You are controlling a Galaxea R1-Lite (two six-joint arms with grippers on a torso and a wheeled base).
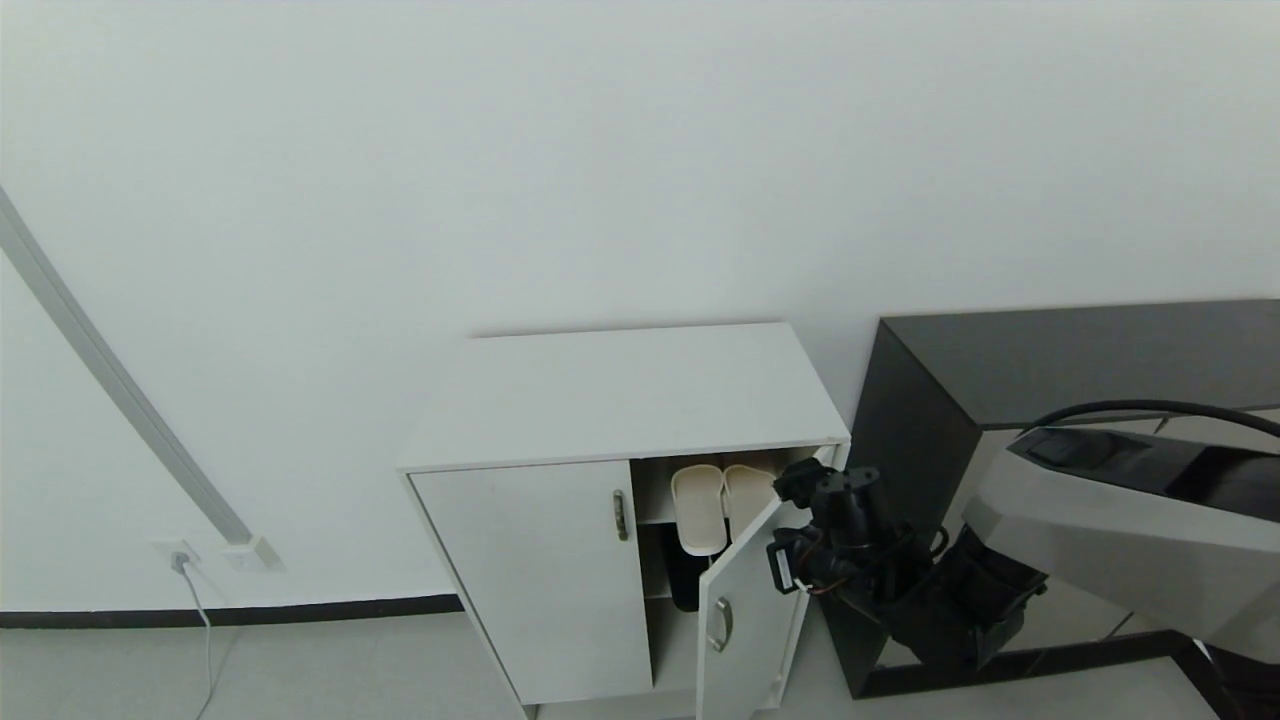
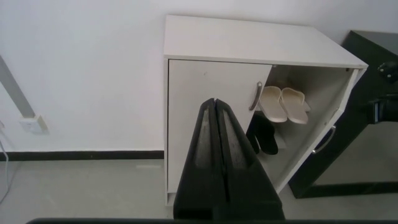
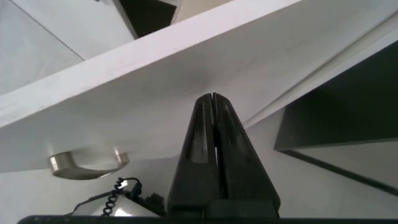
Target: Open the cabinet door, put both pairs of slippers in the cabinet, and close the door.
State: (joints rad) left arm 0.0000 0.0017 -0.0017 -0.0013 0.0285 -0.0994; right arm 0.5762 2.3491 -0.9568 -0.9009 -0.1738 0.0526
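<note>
The white cabinet (image 1: 620,395) stands against the wall with its left door (image 1: 540,580) closed and its right door (image 1: 745,610) partly open. A white pair of slippers (image 1: 700,505) lies on the upper shelf, and a black pair (image 1: 683,580) sits on the shelf below. My right gripper (image 1: 795,485) is shut, its tips against the outer face of the right door (image 3: 124,99) near the top edge, above the door handle (image 3: 87,165). My left gripper (image 2: 215,102) is shut and empty, held back from the cabinet front, facing the white slippers (image 2: 283,102) and black slippers (image 2: 264,134).
A tall black unit (image 1: 920,420) stands right beside the cabinet, close behind the open door and my right arm. A wall socket with a cable (image 1: 180,555) and a slanted wall conduit (image 1: 110,370) are at the left. Bare floor lies in front.
</note>
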